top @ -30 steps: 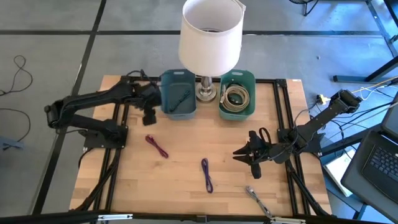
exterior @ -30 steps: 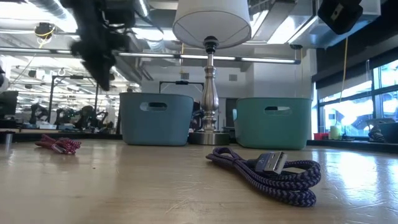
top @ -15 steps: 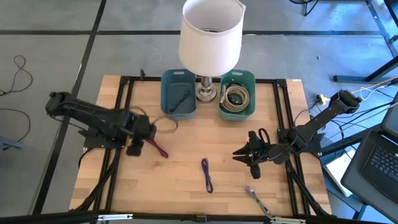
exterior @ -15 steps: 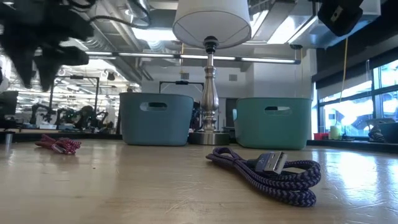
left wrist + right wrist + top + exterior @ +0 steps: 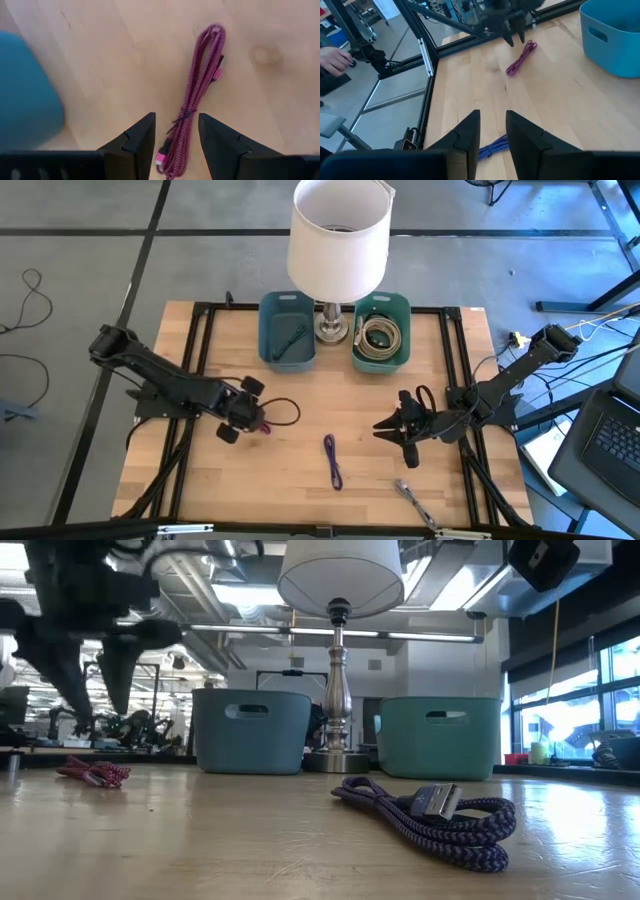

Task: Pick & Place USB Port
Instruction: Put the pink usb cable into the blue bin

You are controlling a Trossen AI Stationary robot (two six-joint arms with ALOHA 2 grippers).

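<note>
Wooden table (image 5: 300, 490): pink cable (image 5: 197, 105) lies lengthwise under open left gripper (image 5: 176, 131).

Braided pink cable (image 5: 199, 95), matt wood table (image 5: 125, 55)

Three loose cables lie on the table (image 5: 300, 480): one pink cable (image 5: 197, 102) below the left jaws, one purple cable (image 5: 333, 461), one grey cable (image 5: 412, 498). Two bins stand there: a blue bin (image 5: 287, 330) and a green bin (image 5: 381, 332). One lamp (image 5: 338, 240).
</note>
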